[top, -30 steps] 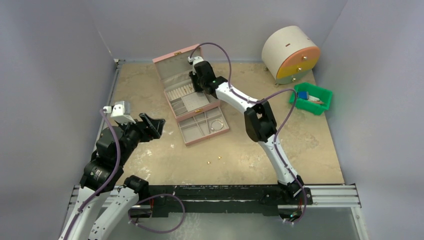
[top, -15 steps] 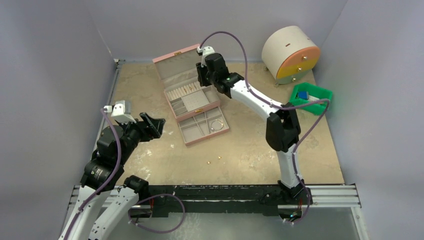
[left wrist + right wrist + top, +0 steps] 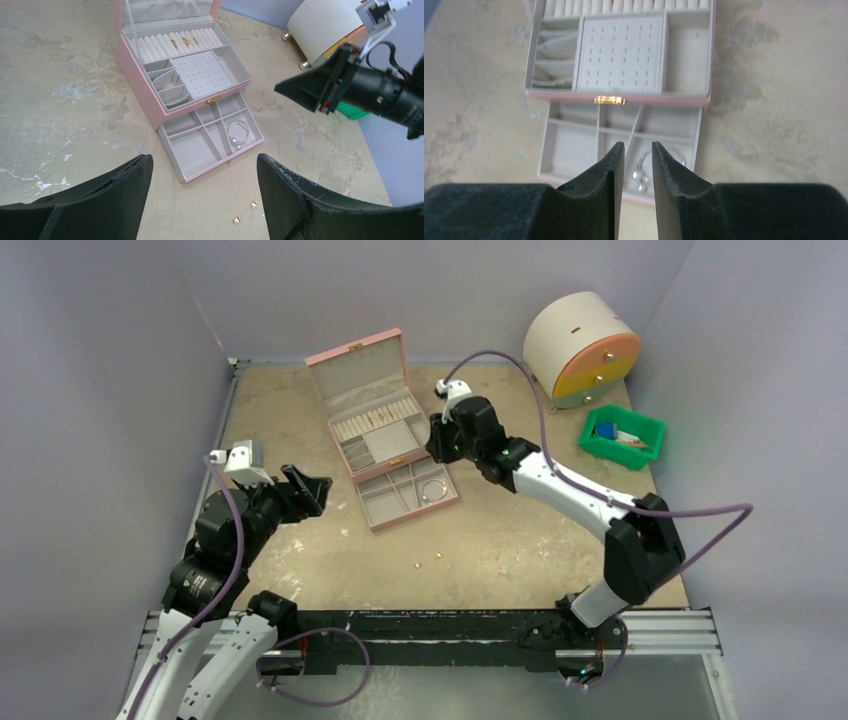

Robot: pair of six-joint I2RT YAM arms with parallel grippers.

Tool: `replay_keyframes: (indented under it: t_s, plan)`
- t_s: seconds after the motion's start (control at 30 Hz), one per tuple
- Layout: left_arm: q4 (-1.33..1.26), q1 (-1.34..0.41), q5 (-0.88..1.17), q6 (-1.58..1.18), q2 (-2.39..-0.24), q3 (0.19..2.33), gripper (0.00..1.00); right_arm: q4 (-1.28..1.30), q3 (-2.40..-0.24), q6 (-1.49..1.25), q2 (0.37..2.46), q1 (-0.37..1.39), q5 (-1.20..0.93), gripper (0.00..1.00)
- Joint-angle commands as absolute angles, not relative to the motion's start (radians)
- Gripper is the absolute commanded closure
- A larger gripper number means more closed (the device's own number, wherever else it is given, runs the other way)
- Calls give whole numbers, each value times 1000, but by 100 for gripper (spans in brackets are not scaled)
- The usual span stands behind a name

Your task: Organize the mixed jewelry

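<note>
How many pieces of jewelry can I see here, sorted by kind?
Silver bracelet, in the drawer: 1
Gold rings, on the pink box ring rolls: 3
Small gold beads, loose on the table: 2
Total: 6

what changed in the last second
The right pincer swung from over the back of the pink box to its right side, nearer the arms' bases, narrowly open and empty, pointing at the drawer. The left pincer, the bracelet in the drawer and the loose gold beads stayed put.
</note>
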State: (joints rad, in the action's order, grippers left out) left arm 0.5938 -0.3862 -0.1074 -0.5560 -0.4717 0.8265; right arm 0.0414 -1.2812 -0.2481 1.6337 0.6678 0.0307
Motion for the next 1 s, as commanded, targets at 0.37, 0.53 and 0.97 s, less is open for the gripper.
replay_keyframes:
  t_s: [0.37,0.53,0.97]
  plan:
    - [558,-377,-83,-556,-522,830,25,-32,-802,-433,1318,867,82,72]
    - [558,-377,-87,-560,-515,827,25,-15,-738,-533,1310,967,171,69]
    - [559,-377,-80,-561,-518,825,25,60,-728,-850,1409,1091,340,68]
